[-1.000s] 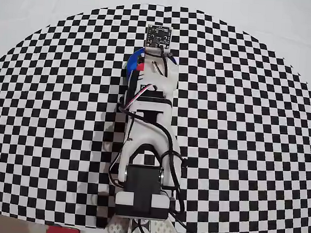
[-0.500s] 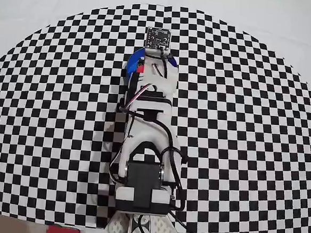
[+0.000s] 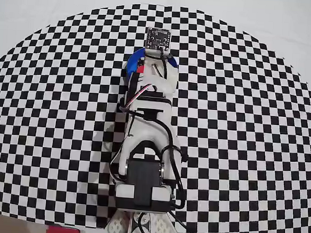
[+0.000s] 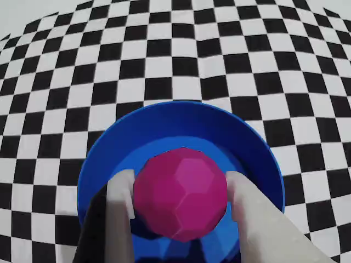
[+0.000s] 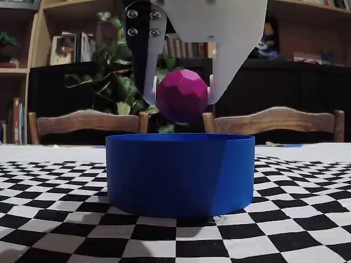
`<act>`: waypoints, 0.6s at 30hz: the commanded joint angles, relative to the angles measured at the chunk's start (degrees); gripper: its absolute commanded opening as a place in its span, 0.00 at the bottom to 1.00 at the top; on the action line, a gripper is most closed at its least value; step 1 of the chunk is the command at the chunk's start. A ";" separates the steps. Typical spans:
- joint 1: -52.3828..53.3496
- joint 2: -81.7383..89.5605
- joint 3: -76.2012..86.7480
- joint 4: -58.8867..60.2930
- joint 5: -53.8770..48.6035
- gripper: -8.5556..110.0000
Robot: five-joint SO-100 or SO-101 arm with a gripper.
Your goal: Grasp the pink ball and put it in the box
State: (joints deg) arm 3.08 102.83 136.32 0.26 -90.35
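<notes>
A white two-finger gripper (image 5: 182,98) clamps the pink ball (image 5: 182,95) from both sides and holds it in the air directly above the box (image 5: 180,174), a round blue container with low upright walls that stands on a black-and-white checkered cloth (image 5: 49,219), as the fixed view shows; a clear gap separates the bottom of the ball from the rim of the box. In the wrist view the faceted magenta ball (image 4: 181,193) sits pinched between the two pale fingers (image 4: 122,213), one pressed to its left and one to its right, with the blue floor and wall of the box (image 4: 181,118) ringing it underneath, so the ball hangs over the inside of the container rather than beside it. From overhead, the arm (image 3: 145,142) stretches from the near edge of the table toward the far side along the middle of the checkered cloth (image 3: 250,128), and it covers nearly all of the box (image 3: 131,66), of which only a blue arc of rim shows at the left of the wrist and a sliver at the right; the ball itself is hidden under the arm in that view. Behind the table, the fixed view takes in two wooden chair backs (image 5: 85,121), a leafy plant (image 5: 109,71) and bookshelves (image 5: 60,33).
</notes>
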 commanded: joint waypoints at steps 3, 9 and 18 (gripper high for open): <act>-0.62 0.09 -0.44 -1.23 0.35 0.07; -0.62 0.00 -0.53 -1.23 0.35 0.07; -0.62 -0.09 -0.70 -1.32 0.35 0.07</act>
State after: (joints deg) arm 3.08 102.83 136.32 0.18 -90.35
